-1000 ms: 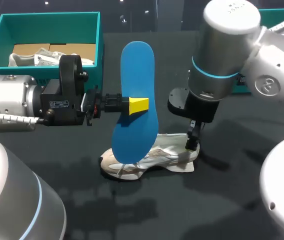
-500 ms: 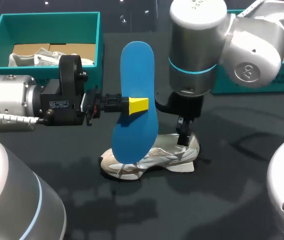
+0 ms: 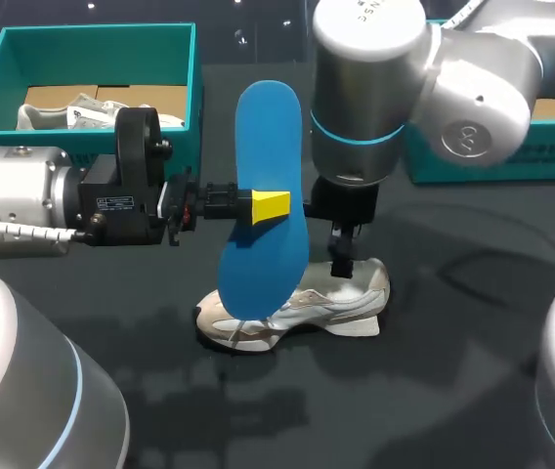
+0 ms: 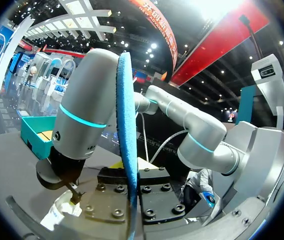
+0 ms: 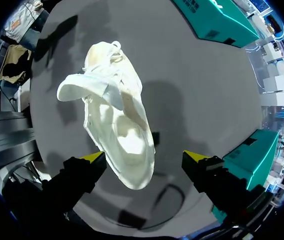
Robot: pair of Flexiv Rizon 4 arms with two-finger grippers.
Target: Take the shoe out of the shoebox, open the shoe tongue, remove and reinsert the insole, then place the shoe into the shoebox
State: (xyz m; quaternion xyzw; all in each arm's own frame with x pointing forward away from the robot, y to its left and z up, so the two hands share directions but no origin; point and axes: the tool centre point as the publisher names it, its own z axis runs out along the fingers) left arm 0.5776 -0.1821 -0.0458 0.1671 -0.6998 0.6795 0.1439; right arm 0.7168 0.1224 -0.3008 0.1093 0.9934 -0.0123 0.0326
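Head view: the left fingers [image 3: 271, 205] clamp the blue insole [image 3: 263, 176] upright above the white shoe [image 3: 351, 311], which rests on the counter [image 3: 434, 391] in front of the teal shoebox [image 3: 4, 59]. The right fingers [image 5: 196, 156] stand wide either side of its heel, the opening pale and gaping. Risk: an off-centre closure could tip the shoe, making the insole snag on the collar.

You've got one white shoe [image 3: 297, 311] on the desk [image 3: 434, 391] and one blue insole [image 3: 263, 166]. Two teal boxes: the far-left shoebox [image 3: 4, 73] and the far-right shoebox [image 3: 483, 164]. Two pincers in play: the left pincer [image 3: 268, 206] and the right pincer [image 5: 144, 156]. You can't count the pale contents of the far-left shoebox.
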